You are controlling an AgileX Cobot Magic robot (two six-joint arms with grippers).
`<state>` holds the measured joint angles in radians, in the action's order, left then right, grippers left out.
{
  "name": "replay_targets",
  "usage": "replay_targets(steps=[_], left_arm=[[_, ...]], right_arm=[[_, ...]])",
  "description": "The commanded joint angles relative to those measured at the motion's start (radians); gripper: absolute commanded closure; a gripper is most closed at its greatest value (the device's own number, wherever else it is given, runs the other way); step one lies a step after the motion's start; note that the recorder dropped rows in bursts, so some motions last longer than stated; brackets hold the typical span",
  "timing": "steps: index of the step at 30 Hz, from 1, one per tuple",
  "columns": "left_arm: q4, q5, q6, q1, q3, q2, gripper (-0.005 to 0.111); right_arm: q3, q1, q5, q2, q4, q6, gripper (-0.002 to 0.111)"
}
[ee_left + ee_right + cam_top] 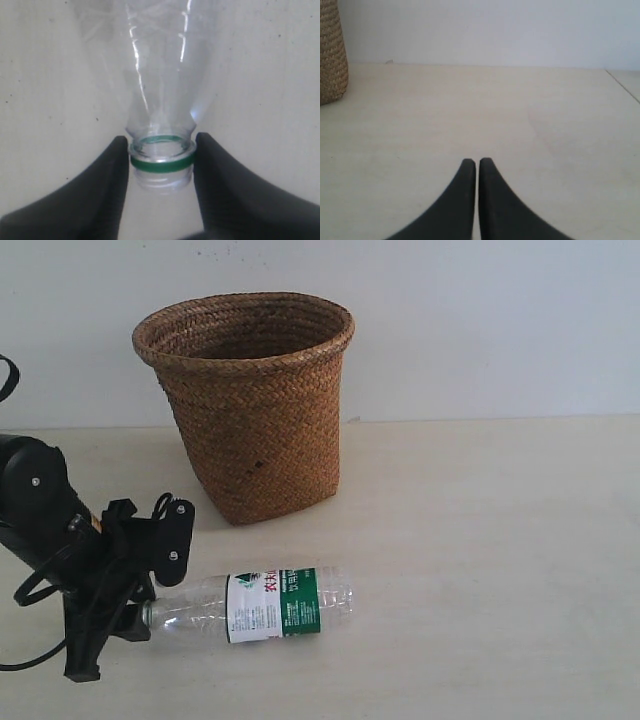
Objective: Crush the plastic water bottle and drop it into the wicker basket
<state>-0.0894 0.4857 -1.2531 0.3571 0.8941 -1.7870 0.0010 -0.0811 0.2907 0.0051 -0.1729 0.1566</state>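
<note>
The plastic water bottle (275, 605) lies on its side on the table in front of the wicker basket (250, 410), its neck pointing left. It is clear and ribbed, with a white-and-green label. In the left wrist view the bottle (160, 75) shows a green ring and bare threads at the neck; no cap shows. My left gripper (150, 612) is shut on that neck, and both black fingers of the left gripper (162, 145) touch it. My right gripper (478, 162) is shut on nothing, well above bare table, and out of the exterior view.
The basket stands upright near the back wall, and its side (331, 55) shows at the edge of the right wrist view. The left arm's black body and cables (40, 540) fill the front left. A table edge (622, 82) runs at the far right.
</note>
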Motion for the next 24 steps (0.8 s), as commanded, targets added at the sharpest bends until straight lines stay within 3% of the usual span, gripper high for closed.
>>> replay_targets(steps=[1, 11, 19, 24], left_arm=[[-0.008, 0.007, -0.005, 0.003, 0.002, 0.007, 0.103], [-0.008, 0.008, -0.005, 0.003, 0.002, 0.007, 0.103], [-0.044, 0.009, -0.005, 0.003, 0.002, 0.007, 0.103], [-0.044, 0.001, -0.005, 0.003, 0.002, 0.007, 0.103]], right_arm=[[-0.001, 0.006, -0.166, -0.005, -0.019, -0.006, 0.108], [-0.001, 0.002, -0.453, -0.005, -0.011, 0.065, 0.108], [-0.001, 0.002, -0.698, -0.005, 0.164, 0.708, 0.108], [-0.001, 0.002, -0.762, -0.005, 0.14, 0.911, 0.108]])
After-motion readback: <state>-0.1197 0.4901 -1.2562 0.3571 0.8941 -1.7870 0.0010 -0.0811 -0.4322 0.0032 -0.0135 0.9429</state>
